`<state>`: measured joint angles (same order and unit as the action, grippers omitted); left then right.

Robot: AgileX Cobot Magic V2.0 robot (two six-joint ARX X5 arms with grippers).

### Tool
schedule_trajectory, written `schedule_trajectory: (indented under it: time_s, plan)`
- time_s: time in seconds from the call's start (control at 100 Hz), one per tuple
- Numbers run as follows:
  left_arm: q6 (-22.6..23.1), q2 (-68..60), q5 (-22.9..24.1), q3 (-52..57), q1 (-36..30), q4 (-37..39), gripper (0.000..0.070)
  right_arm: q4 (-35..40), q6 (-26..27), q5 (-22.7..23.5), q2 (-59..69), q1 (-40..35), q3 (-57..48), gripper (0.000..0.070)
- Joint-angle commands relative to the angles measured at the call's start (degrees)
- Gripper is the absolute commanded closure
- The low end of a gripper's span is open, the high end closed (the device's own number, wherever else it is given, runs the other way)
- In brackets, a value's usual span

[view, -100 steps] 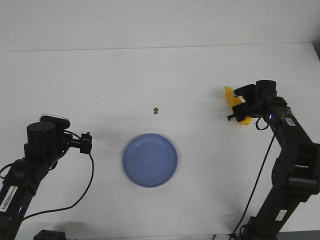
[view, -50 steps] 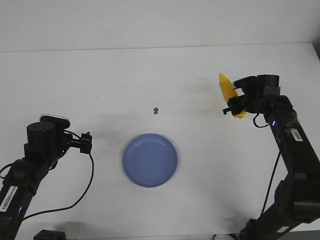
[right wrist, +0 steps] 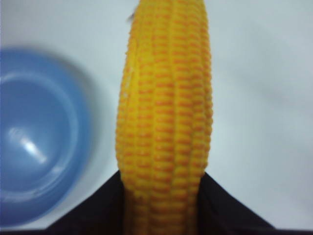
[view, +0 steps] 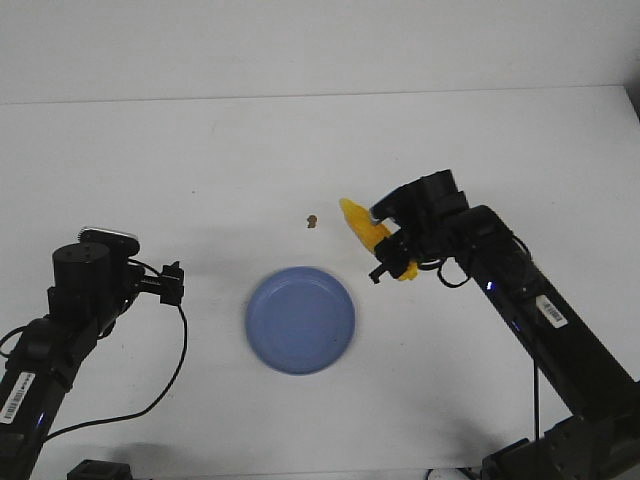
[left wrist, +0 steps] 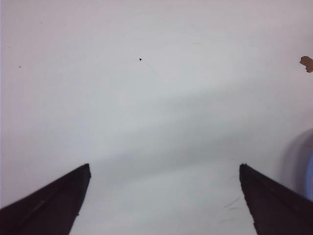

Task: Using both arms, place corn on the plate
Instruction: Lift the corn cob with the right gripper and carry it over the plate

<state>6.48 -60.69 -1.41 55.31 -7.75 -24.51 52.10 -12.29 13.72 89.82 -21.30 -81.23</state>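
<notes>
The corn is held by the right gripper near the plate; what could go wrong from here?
1. The corn is gripped near one end by the right gripper, so it may tilt or slip out.
2. It is not yet over the plate; released now, it would land on the table beside the rim.
3. The plate is shallow, so a dropped cob might roll off.

Bright, even light — soft shadows on the white table (view: 200, 150). The plate (right wrist: 34, 137) shows a small glare spot and blurs at its edge — the corn (right wrist: 166, 112) stays sharp.
</notes>
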Motion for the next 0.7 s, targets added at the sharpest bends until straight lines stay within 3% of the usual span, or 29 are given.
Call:
schedule_trajectory:
  time_s: [0.0,0.29,0.69]
  plan:
    - [-0.3,-0.5,0.2,0.3,-0.1,0.2,0.0078,-1.4,2.2,-0.4,0.6,-3.8,-0.5,0.0620]
    - [-0.3,-0.5,0.2,0.3,-0.1,0.2,0.0078,-8.7,8.1,-0.5,1.4,-15.0,-0.3,0.0620]
    - [-0.8,-0.5,0.2,0.3,-0.1,0.2,0.0078,-6.6,12.0,-3.7,8.7,-18.5,-0.1,0.0621]
